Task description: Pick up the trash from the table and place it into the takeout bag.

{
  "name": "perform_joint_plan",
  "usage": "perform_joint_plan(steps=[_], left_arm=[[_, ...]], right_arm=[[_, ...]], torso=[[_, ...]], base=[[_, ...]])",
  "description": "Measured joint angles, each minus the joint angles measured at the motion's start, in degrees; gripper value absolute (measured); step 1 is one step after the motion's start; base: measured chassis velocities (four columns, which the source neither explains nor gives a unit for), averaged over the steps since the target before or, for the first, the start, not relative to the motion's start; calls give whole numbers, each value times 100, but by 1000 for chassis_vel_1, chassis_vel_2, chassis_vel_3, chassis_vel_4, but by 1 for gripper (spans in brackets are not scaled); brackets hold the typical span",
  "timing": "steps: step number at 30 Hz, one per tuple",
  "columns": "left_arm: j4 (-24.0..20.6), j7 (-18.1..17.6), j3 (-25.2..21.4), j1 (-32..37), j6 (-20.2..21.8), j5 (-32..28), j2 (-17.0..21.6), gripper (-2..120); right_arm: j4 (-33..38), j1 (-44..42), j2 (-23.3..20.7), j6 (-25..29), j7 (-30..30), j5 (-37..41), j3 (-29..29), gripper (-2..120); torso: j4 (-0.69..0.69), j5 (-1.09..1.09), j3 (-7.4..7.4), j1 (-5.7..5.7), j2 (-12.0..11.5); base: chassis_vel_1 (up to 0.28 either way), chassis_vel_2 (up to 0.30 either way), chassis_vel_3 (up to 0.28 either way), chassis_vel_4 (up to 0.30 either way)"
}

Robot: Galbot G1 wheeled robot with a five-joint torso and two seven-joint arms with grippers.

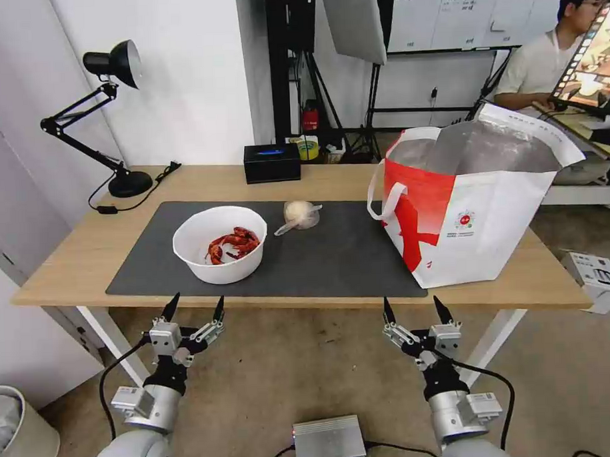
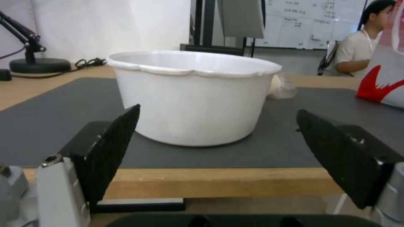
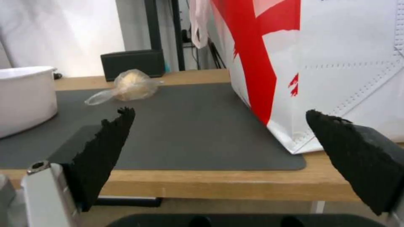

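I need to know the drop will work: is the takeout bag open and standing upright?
Yes. The takeout bag stands upright on the table, its mouth spread wide with the silver lining showing.

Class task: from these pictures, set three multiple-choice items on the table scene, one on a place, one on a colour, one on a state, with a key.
1. Where is the white round bowl of red crayfish shells?
A. on the dark grey mat
B. inside the tote
C. on the floor

2. What colour is the tissue box?
A. white
B. black
C. red

3. How are the left gripper and right gripper?
A. both holding trash
B. one shut
C. both with jaws open, empty

Key: A, the bowl stands on the mat, left of the white-and-red takeout bag; B, the box is black; C, both pairs of jaws are spread before the table edge.
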Motion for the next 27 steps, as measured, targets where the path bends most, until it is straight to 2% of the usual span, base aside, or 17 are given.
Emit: perform_joint_plan(steps=[14, 27], left_arm=[[22, 17, 38, -4, -19, 28, -27, 100], [119, 27, 12, 16, -127, 29, -26, 100]], right_arm=[[-118, 331, -145, 395, -332, 314, -353, 100], [-888, 1974, -742, 546, -573, 1267, -829, 100]], torso=[[0, 0, 0, 0, 0], [0, 0, 1, 0, -1]], base=[[0, 0, 0, 0], [0, 0, 0, 0]])
